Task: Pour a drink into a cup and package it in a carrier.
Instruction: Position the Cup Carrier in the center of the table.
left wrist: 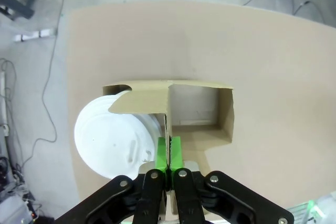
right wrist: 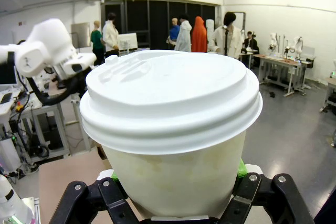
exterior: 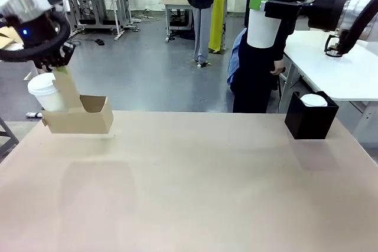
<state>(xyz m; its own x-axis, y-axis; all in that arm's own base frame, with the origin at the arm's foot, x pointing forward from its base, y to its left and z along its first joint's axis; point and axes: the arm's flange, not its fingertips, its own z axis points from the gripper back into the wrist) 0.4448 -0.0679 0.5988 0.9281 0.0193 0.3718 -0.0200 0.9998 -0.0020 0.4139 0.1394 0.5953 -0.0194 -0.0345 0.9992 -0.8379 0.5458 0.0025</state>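
Beige flat table [exterior: 189, 193]: near part bare, matte. Far left, left gripper [left wrist: 169, 148] is pressed tight on the upright handle tab of a small brown cardboard carrier [exterior: 80, 119], held well above the table w/ a lidded white paper cup [exterior: 46, 92] in its left slot. Far right, a black square box [exterior: 311, 119] sits on the table. High at right, right gripper [exterior: 270, 5] clamps a tall white lidded cup [right wrist: 173, 129]. Bg: grey floor [exterior: 147, 69], white side table [exterior: 342, 69], person standing [exterior: 204, 4].

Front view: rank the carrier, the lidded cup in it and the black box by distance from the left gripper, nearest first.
1. carrier: its handle tab is clamped in the left gripper, on the left side.
2. lidded cup: seated in the carrier's left end, just below the gripper.
3. black box: far off, at the right side.
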